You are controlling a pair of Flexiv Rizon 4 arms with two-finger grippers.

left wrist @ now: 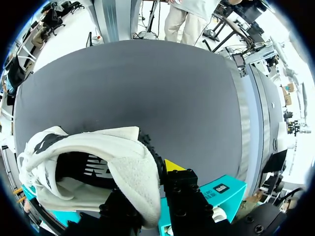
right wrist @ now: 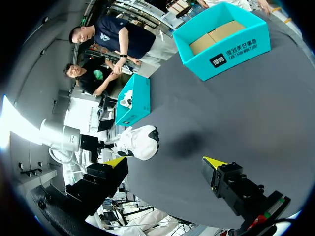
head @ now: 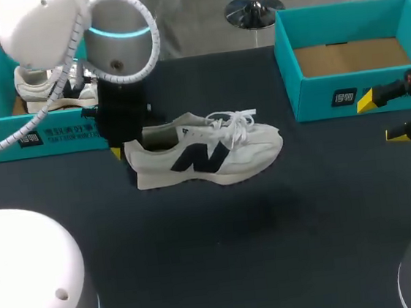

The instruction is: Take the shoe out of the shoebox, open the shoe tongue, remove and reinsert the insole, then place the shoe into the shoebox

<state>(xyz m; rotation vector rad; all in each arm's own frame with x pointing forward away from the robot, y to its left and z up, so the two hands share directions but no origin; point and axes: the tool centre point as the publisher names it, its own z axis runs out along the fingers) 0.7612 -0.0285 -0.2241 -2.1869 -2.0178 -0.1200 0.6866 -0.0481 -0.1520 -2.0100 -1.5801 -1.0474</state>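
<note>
The left arm's fingers (left wrist: 147,199) are closed on the padded heel collar of a white shoe (left wrist: 98,162), one black finger pressing each side, with one yellow tip showing beside the fabric. From above, that gripper (head: 127,150) holds the shoe (head: 205,154) by its heel, toe pointing toward the right edge of the bench (head: 239,268). The shoe is a low trainer in smooth white material with a dark side logo, loose white laces and a pale, thick sole. It hangs clear of the surface, and its soft shadow falls on the bench apart from it. In the left wrist view the inside looks dark, with a fuzzy towelling-like lining at the collar.

The right arm's fingers (head: 382,117) are spread wide and hold nothing, sitting near the right edge of the bench. Seen from its own wrist, that gripper (right wrist: 165,162) faces the shoe (right wrist: 140,142) across open dark surface.

The bench is flat, matte and charcoal, with open room across its middle and near edge. A teal cardboard box (head: 12,134) sits at the far left corner, just behind the left arm, holding a second white shoe (head: 37,87). Another teal box (head: 317,98) sits at the far right corner, with straight walls and a brown cardboard floor.
</note>
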